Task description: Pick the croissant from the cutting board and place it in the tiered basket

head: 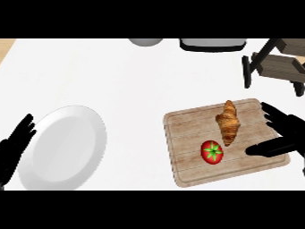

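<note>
At lower left I see my left hand (6,154) resting open beside the plate (65,147). At lower right my right hand (288,136) is open over the board's (194,172) right edge, thumb pointing toward the tomato (212,151). The croissant (229,122) lies on the board, just left of that hand, untouched. The basket (283,62) stands at upper right.
</note>
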Available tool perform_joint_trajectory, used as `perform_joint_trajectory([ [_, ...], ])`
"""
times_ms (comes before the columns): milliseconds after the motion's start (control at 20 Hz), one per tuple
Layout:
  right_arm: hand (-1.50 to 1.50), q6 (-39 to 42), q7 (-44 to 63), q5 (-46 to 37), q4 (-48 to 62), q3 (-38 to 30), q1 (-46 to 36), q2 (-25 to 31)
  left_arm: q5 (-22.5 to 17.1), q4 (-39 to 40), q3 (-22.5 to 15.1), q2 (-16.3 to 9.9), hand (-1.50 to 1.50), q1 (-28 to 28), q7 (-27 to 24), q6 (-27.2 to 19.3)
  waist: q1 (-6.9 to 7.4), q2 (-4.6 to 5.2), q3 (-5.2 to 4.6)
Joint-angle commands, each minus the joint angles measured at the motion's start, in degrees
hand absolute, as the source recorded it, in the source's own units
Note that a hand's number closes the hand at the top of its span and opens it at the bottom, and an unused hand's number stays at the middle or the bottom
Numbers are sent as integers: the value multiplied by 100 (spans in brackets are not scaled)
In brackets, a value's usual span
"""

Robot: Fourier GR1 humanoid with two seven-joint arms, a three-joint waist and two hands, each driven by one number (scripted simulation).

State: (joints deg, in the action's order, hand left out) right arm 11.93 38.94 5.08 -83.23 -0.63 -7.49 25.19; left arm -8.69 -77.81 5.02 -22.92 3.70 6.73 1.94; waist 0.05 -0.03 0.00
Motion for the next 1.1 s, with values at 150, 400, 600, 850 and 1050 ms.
perform_joint_trajectory([
  [150,-150,224,-387,-260,713,-395,-462,-185,143,-157,231,75,0,99,50,297,26,2,1],
  [400,-150,240,-825,-577,1072,-373,-479,-472,354,375,359,303,0,-240,-221,308,9,5,0],
  [600,-150,25,-526,-884,784,-218,-506,-797,567,-128,328,467,0,-153,172,189,5,1,0],
  [850,-150,-228,-612,-1058,964,-221,-553,-1139,548,373,562,462,0,-199,-169,461,6,1,0],
  [1050,-150,-185,-1219,-1200,1831,-327,-798,-1138,526,65,592,472,0,-117,28,505,23,4,1],
])
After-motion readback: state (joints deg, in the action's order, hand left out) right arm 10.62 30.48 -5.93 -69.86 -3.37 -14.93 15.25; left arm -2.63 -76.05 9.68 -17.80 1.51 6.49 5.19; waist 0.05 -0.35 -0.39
